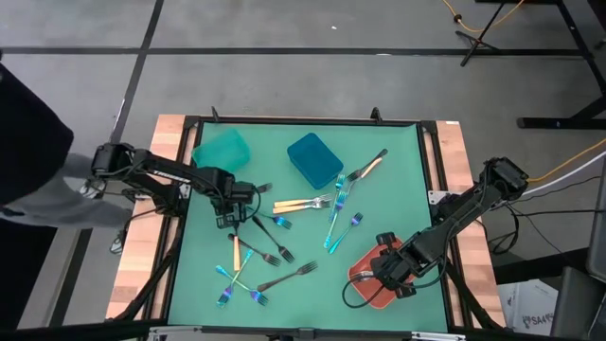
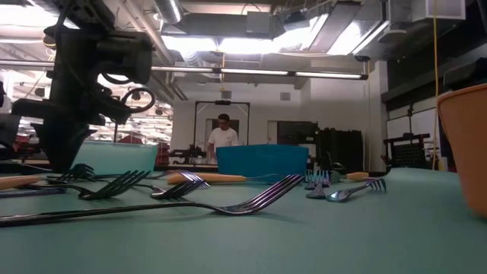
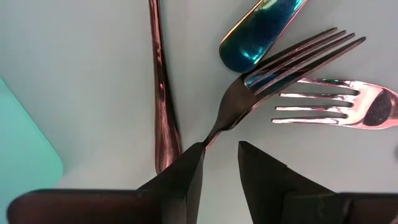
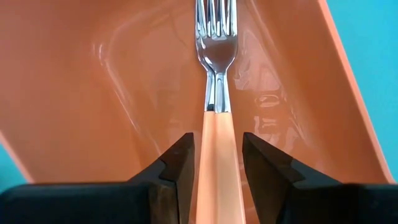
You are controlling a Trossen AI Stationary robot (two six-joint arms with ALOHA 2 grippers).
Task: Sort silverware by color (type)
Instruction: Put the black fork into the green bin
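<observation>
Your right gripper [image 4: 214,171] is hanging over the coral-red bin [image 4: 93,93], its fingers apart above two gold-handled forks [image 4: 216,74] — the silver heads are lying side by side in the bin. Your left gripper [image 3: 221,168] is hovering low with fingers apart over a black fork [image 3: 273,78], beside the teal bin [image 1: 221,148]. The other forks are lying scattered across the green mat [image 1: 398,180].

Robotics lab or workshop: exposed ceiling ducts [image 2: 228,23], strip lights [image 2: 327,74], equipment racks [image 2: 342,148], person [image 2: 224,137] beyond the table [image 2: 304,236].
</observation>
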